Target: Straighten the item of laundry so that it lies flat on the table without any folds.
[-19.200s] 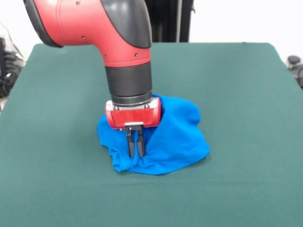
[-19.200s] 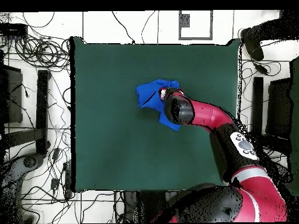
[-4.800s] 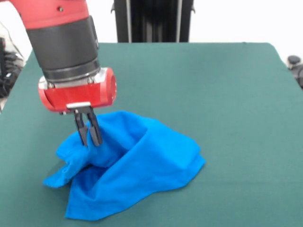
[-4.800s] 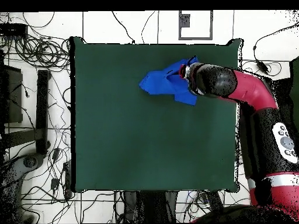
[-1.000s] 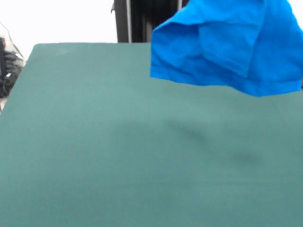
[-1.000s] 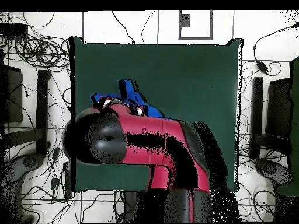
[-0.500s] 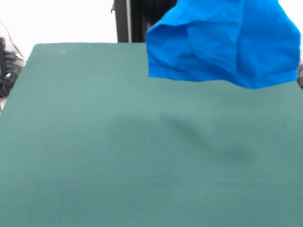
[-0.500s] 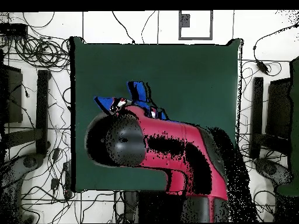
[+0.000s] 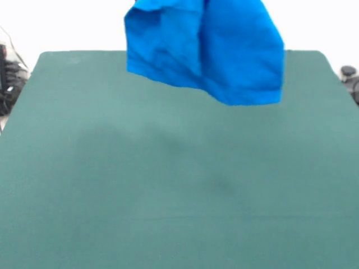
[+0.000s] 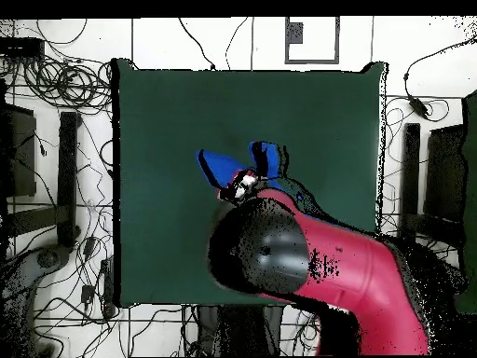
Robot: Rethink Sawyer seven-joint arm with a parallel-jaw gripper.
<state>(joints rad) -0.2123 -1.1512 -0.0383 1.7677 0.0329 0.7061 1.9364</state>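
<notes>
- The bright blue short-sleeved T-shirt of thin fabric (image 9: 205, 47) hangs in the air at the upper centre of the front view, bunched in vertical folds, its lower hem clear of the table.
- The large rectangular table with the dark green felt-like top (image 9: 179, 196) lies bare beneath it; only a faint shadow marks the surface.
- In the overhead view the red and black arm (image 10: 317, 270) reaches in from the lower right, and blue cloth shows just above its wrist, near the table's centre.
- The gripper (image 10: 244, 184) is barely visible at the wrist; it is closed on the cloth, and the shirt hangs from its grip.
- The shirt's long axis runs vertically, straight below the wrist.
- Judgement: lowering and dragging would spread it; nothing obstructs.
</notes>
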